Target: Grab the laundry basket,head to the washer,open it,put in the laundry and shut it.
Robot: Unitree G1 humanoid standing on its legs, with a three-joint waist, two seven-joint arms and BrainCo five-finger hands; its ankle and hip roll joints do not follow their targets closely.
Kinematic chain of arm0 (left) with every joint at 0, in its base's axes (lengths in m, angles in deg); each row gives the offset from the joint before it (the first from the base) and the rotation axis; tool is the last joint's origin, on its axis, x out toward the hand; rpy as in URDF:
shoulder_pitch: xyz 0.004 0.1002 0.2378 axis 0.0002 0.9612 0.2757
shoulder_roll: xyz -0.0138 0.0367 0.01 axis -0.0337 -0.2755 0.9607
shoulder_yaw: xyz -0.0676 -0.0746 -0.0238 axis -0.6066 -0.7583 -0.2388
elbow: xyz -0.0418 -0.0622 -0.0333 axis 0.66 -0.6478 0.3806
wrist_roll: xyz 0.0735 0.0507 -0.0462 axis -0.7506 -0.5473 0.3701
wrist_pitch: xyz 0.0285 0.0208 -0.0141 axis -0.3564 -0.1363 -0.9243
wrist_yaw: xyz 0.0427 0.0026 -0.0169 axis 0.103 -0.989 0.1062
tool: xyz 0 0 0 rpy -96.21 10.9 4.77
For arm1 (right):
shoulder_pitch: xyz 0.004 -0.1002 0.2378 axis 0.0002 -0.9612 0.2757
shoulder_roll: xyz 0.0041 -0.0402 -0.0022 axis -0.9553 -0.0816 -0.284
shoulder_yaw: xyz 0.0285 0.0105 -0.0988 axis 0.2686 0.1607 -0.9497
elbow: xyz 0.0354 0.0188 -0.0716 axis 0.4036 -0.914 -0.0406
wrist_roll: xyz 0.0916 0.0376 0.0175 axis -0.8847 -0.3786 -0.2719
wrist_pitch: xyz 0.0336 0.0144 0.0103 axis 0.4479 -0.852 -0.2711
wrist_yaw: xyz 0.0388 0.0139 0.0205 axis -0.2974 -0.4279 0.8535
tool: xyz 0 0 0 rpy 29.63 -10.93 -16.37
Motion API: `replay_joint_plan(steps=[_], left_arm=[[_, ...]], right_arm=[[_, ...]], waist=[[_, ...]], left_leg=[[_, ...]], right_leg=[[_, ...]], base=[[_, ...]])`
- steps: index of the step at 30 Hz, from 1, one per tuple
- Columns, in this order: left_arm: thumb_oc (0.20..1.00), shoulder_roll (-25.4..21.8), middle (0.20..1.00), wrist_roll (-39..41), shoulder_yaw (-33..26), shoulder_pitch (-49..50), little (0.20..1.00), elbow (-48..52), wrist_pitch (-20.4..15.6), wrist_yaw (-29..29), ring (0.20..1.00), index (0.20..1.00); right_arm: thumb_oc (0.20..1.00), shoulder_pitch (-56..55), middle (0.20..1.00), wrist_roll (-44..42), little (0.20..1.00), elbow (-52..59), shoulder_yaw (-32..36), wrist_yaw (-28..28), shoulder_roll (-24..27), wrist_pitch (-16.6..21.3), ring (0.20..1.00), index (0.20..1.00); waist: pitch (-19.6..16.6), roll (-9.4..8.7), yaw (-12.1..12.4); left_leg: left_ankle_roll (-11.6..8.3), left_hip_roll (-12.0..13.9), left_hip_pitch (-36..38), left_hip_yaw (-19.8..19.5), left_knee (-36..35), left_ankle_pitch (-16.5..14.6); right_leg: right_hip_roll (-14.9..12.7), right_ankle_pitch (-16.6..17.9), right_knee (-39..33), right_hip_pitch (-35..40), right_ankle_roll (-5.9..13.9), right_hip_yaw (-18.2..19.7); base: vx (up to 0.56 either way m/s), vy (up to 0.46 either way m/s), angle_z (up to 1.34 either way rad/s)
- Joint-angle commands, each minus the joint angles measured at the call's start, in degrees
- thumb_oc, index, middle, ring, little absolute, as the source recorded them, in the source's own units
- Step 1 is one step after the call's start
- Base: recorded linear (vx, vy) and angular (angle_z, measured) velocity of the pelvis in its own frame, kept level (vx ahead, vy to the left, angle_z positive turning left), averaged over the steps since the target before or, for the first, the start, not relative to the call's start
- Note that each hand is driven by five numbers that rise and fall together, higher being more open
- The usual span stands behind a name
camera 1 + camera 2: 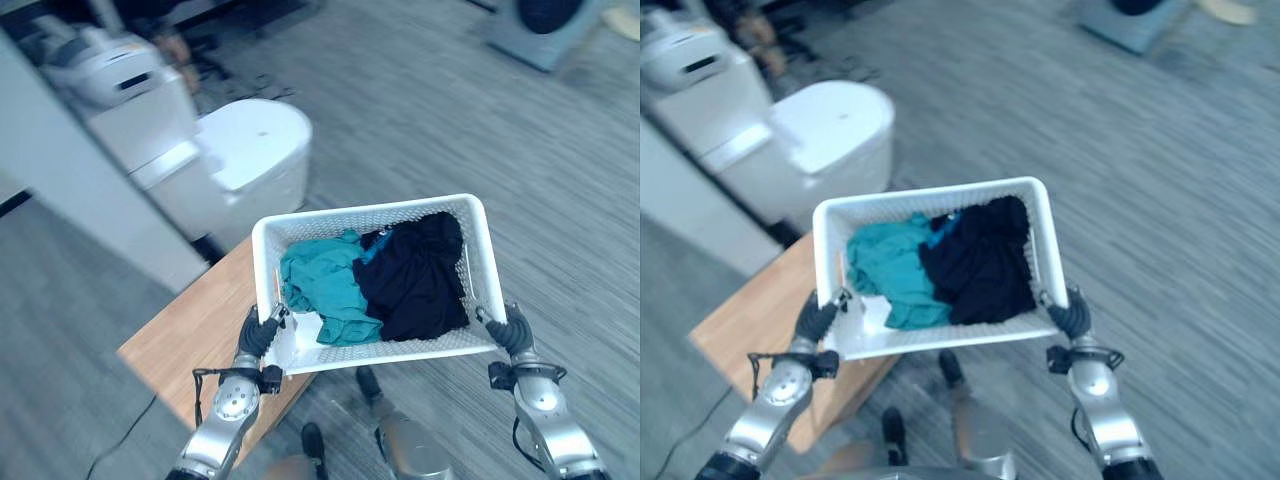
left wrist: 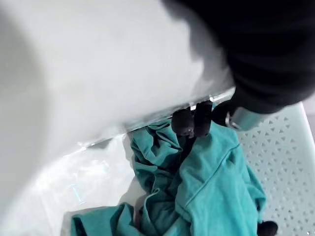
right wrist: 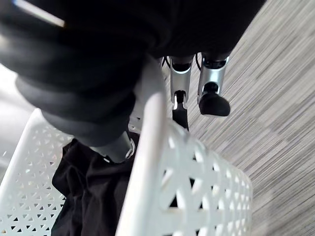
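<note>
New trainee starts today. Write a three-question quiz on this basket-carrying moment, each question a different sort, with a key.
1. True or false: the white laundry basket rests flat on the wooden table.
2. Which garment lies nearer the right hand? A) the teal garment B) the black garment
3. Fill in: the left hand grips the basket's ____.

Key:
1. False: both hands hold it up, mostly over the floor past the table's edge.
2. B.
3. Rim, fingers curled over it on the teal garment's side.
</note>
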Motion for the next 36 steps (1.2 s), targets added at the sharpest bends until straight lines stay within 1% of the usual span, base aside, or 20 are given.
replay_joint_plan(steps=[1,2,4,6,7,8,10,12,13,14,16,18,22,23,29,31,33,34,35,36], left_arm=[[0.200,0.6,0.200,1.2,0.4,-2.1,0.200,1.1,-4.2,-1.2,0.200,0.200],[0.200,0.8,0.200,1.3,-0.2,-1.5,0.200,1.4,-4.3,-1.1,0.200,0.200],[0.200,1.0,0.200,1.4,-0.4,-1.1,0.200,1.4,-4.4,-1.2,0.200,0.200],[0.200,1.3,0.200,2.3,-1.6,0.1,0.200,1.7,-4.6,-1.1,0.200,0.200],[0.200,1.5,0.200,2.2,-1.2,0.3,0.200,1.8,-4.7,-1.3,0.200,0.200],[0.200,1.9,0.200,2.2,-1.1,1.0,0.200,1.8,-4.6,-1.0,0.200,0.200],[0.200,2.4,0.200,2.2,-1.3,1.3,0.200,1.8,-4.5,-0.8,0.200,0.200],[0.200,3.4,0.200,2.9,-1.1,1.8,0.200,1.7,-4.4,-0.4,0.200,0.200],[0.200,4.1,0.200,3.4,-0.4,1.5,0.200,1.0,-4.7,-0.6,0.200,0.200],[0.200,4.1,0.200,3.4,-0.4,1.5,0.200,1.0,-4.7,-0.6,0.200,0.200],[0.200,4.5,0.200,3.2,0.5,1.6,0.200,0.4,-4.7,0.2,0.200,0.200],[0.200,4.5,0.200,2.8,0.5,2.5,0.200,0.4,-4.4,0.9,0.200,0.200],[0.200,4.5,0.200,2.5,0.3,3.5,0.200,0.3,-4.1,1.2,0.200,0.200],[0.200,4.5,0.200,2.5,-0.1,4.2,0.200,0.3,-3.9,1.1,0.200,0.200],[0.200,5.3,0.200,3.4,-1.5,6.6,0.200,1.0,-4.1,1.0,0.200,0.200],[0.200,4.9,0.200,3.9,-1.5,6.9,0.200,1.3,-4.1,1.0,0.200,0.200],[0.200,4.3,0.200,4.3,-1.5,7.2,0.200,1.3,-4.1,1.2,0.200,0.200],[0.200,3.5,0.200,4.3,-1.3,6.8,0.200,1.0,-3.9,1.2,0.200,0.200],[0.200,2.0,0.200,3.9,-0.8,5.7,0.200,0.7,-3.6,0.8,0.200,0.200],[0.200,1.7,0.200,3.5,-0.9,5.4,0.200,0.6,-3.5,0.7,0.200,0.200]], right_arm=[[0.200,1.2,0.200,-7.4,0.200,9.0,-3.7,7.8,1.4,9.8,0.200,0.200],[0.200,1.1,0.200,-7.6,0.200,10.1,-3.4,8.1,1.0,9.8,0.200,0.200],[0.200,0.9,0.200,-7.9,0.200,10.3,-3.2,8.2,0.9,10.0,0.200,0.200],[0.200,1.6,0.200,-7.8,0.200,10.6,-3.2,8.4,1.0,9.9,0.200,0.200],[0.200,2.3,0.200,-7.6,0.200,10.3,-3.7,8.3,1.2,9.9,0.200,0.200],[0.200,2.0,0.200,-7.9,0.200,10.4,-3.5,8.2,1.0,9.8,0.200,0.200],[0.200,1.8,0.200,-8.2,0.200,10.4,-3.6,8.5,1.0,9.7,0.200,0.200],[0.200,1.1,0.200,-8.4,0.200,10.4,-3.1,8.1,1.8,9.6,0.200,0.200],[0.200,1.4,0.200,-9.2,0.200,10.4,-3.0,8.0,3.2,9.7,0.200,0.200],[0.200,1.4,0.200,-9.2,0.200,10.4,-3.0,8.0,3.2,9.7,0.200,0.200],[0.200,0.6,0.200,-8.5,0.200,9.7,-2.6,8.4,4.7,9.0,0.200,0.200],[0.200,-0.6,0.200,-8.3,0.200,9.7,-2.1,8.9,5.0,8.7,0.200,0.200],[0.200,-1.2,0.200,-8.0,0.200,8.9,-1.9,8.9,5.0,8.6,0.200,0.200],[0.200,-1.3,0.200,-8.2,0.200,8.2,-2.1,8.5,4.6,8.7,0.200,0.200],[0.200,-0.8,0.200,-7.6,0.200,6.8,-2.9,8.0,2.9,9.1,0.200,0.200],[0.200,-1.0,0.200,-7.5,0.200,6.8,-3.0,8.2,2.5,9.1,0.200,0.200],[0.200,-0.6,0.200,-6.7,0.200,6.9,-3.4,8.3,1.6,9.2,0.200,0.200],[0.200,-0.2,0.200,-6.5,0.200,7.3,-3.7,8.4,1.4,9.3,0.200,0.200],[0.200,1.0,0.200,-6.0,0.200,7.9,-3.9,8.4,1.3,9.3,0.200,0.200],[0.200,1.1,0.200,-5.8,0.200,8.5,-3.7,8.6,1.3,9.3,0.200,0.200]], waist=[[-2.4,4.21,1.5],[-3.1,5.06,2.4],[-3.5,5.57,2.7],[-4.7,6.16,3.5],[-5.2,6.04,3.6],[-6.0,5.86,3.6],[-6.1,5.77,3.8],[-5.5,5.95,3.7],[-4.1,6.44,4.2],[-4.0,6.48,4.2],[-3.3,6.05,5.1],[-3.6,6.07,5.6],[-3.9,6.01,6.8],[-3.7,6.23,8.0],[-4.3,6.40,11.7],[-4.7,5.83,12.0],[-5.5,5.11,13.0],[-5.2,4.76,12.7],[-4.3,4.79,11.2],[-4.2,5.33,10.5]], left_leg=[[-3.64,3.0,-1.0,-7.5,-3.3,2.2],[-3.87,4.6,-0.1,-3.1,-4.1,2.8],[-4.15,5.3,1.1,-2.0,-4.6,1.8],[-4.40,6.6,2.3,3.2,-4.7,1.7],[-4.62,6.6,2.4,4.6,-4.8,1.6],[-5.08,6.7,2.5,5.3,-4.3,1.4],[-5.57,7.3,2.5,5.8,-2.7,1.1],[-6.47,9.0,1.2,6.4,2.9,-0.2],[-7.20,9.8,-0.7,2.8,9.3,-1.1],[-7.22,9.9,-0.7,2.8,9.4,-1.1],[-7.16,7.5,-4.0,-1.6,10.8,-0.1],[-6.87,5.9,-4.9,-3.2,8.8,-0.3],[-6.79,3.4,-8.5,-5.1,5.6,2.3],[-7.38,2.7,-11.5,-5.9,2.7,5.7],[-7.48,2.7,-13.6,-8.7,-3.3,10.0],[-6.82,2.2,-13.5,-9.1,-1.9,9.6],[-5.25,1.5,-12.0,-8.8,-0.6,7.9],[-4.35,1.2,-10.6,-8.5,-0.4,6.9],[-2.76,0.7,-7.7,-8.8,-0.5,5.1],[-2.37,1.0,-6.7,-9.1,-0.8,4.4]], right_leg=[[-0.2,-4.5,12.6,1.1,2.02,-9.3],[-3.8,-6.1,14.9,2.1,0.59,-19.2],[-4.8,-8.0,17.1,3.0,0.82,-21.3],[-7.1,-8.3,18.8,5.4,1.45,-24.9],[-7.0,-8.1,15.9,7.3,1.72,-25.4],[-5.4,-8.5,12.5,9.4,1.81,-23.5],[-4.7,-8.0,10.6,10.1,1.89,-22.2],[-3.3,-7.7,8.0,10.7,1.08,-19.8],[-2.0,-8.4,6.7,12.0,-0.20,-18.3],[-2.0,-8.4,6.7,12.0,-0.21,-18.3],[-1.8,-7.9,4.4,13.4,-1.36,-18.2],[-1.4,-7.9,3.4,14.2,-1.26,-17.9],[-0.5,-8.0,2.0,15.7,-1.19,-17.2],[0.7,-8.6,1.5,17.5,-1.32,-16.5],[2.9,-12.2,2.1,22.4,-1.44,-13.8],[2.3,-12.8,3.2,23.1,-1.04,-13.6],[0.9,-13.0,10.4,22.1,0.38,-13.4],[0.0,-11.2,16.4,19.9,1.86,-13.2],[-0.4,-5.6,28.6,13.7,4.74,-11.6],[0.3,-4.9,31.4,11.1,4.94,-10.9]], base=[[-0.13,-0.057,-2.57],[-0.07,-0.073,-1.96],[0.01,-0.062,-2.03],[-0.01,-0.182,-1.19],[0.08,-0.287,-1.06],[0.08,-0.181,-1.46],[0.10,-0.205,-0.96],[0.15,-0.302,-0.38],[0.13,-0.225,-0.62],[0.02,-0.168,-0.76],[0.02,-0.140,-0.52],[0.19,-0.098,-0.36],[0.22,-0.048,-0.14],[0.29,-0.026,-0.17],[0.36,0.038,-0.37],[0.30,0.077,-0.50],[0.33,0.126,-0.12],[0.43,0.200,-0.29],[0.38,0.182,-0.34],[0.26,0.126,-0.17]])
